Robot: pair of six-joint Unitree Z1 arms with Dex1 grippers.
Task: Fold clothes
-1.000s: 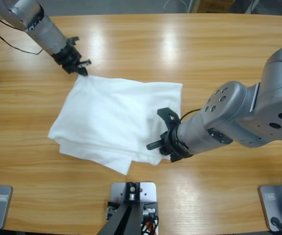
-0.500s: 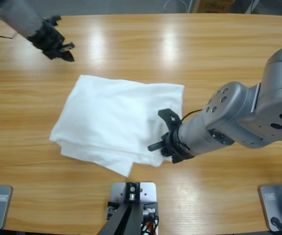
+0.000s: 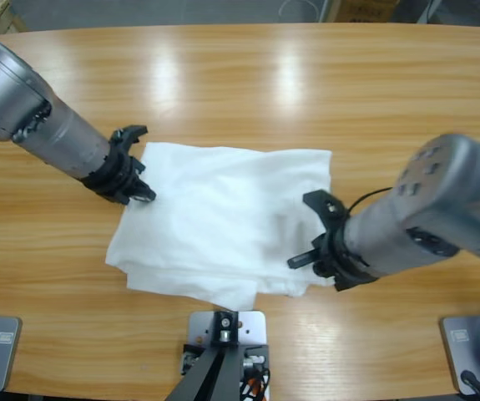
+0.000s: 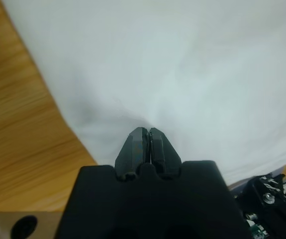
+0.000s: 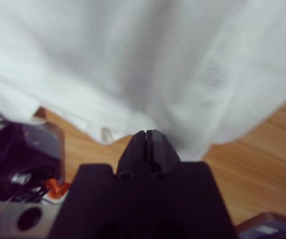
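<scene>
White T-shirt (image 3: 223, 230) lies part-folded mid-table; left gripper (image 3: 135, 185) pressed together at its left edge, right gripper (image 3: 310, 255) pinched at its near-right edge, cloth betw either's jaws can't tell; soft, light, limp, so grab corners/hems

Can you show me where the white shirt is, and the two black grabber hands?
T-shirt (image 3: 214, 225): high view, middle of the folded cloth.
Left gripper (image 3: 144, 192): high view, jaw tips at the shirt's left edge.
Right gripper (image 3: 300, 261): high view, jaw tips at the shirt's right edge.
</scene>
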